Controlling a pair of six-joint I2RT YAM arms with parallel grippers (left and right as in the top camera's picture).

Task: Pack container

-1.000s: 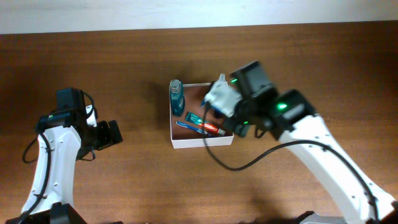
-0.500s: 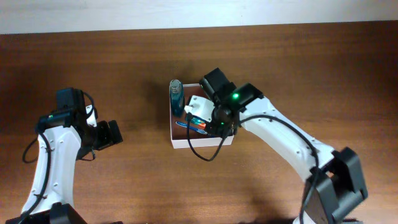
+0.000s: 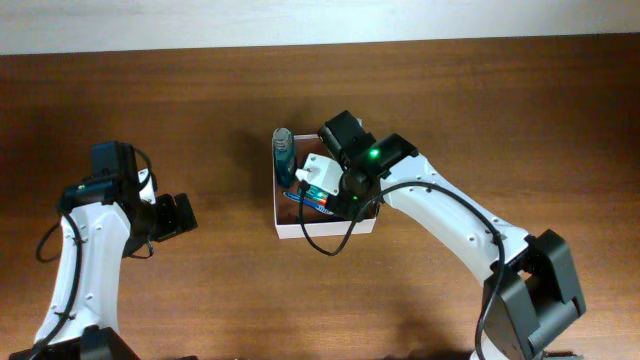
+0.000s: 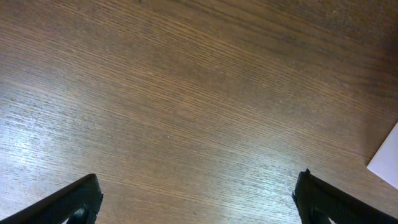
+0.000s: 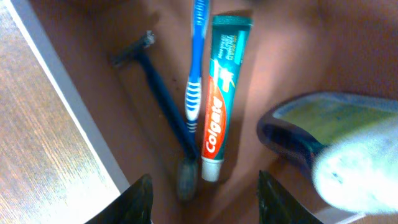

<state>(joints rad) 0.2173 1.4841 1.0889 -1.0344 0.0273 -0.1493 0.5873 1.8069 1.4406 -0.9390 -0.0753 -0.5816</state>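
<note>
The container (image 3: 325,229), a shallow white-walled box with a reddish-brown inside, sits mid-table. A blue mouthwash bottle (image 3: 284,155) stands in its far left corner. Inside lie a Colgate toothpaste tube (image 5: 217,93), a blue toothbrush (image 5: 196,62) and a dark blue razor (image 5: 155,93). My right gripper (image 5: 205,196) is open and low over the box floor, with nothing between its fingers. A dark blue item with a white end (image 5: 329,155) is just right of its right finger; it also shows in the overhead view (image 3: 318,175). My left gripper (image 4: 196,199) is open and empty over bare wood.
The white box wall (image 5: 56,81) runs close to my right gripper's left finger. A white corner (image 4: 388,155) shows at the right edge of the left wrist view. The left arm (image 3: 178,215) is well left of the box. A pale strip (image 3: 320,20) borders the table's far edge.
My right gripper has moved left and down into the box, with the white-ended item staying where it was. The left arm has not moved.
</note>
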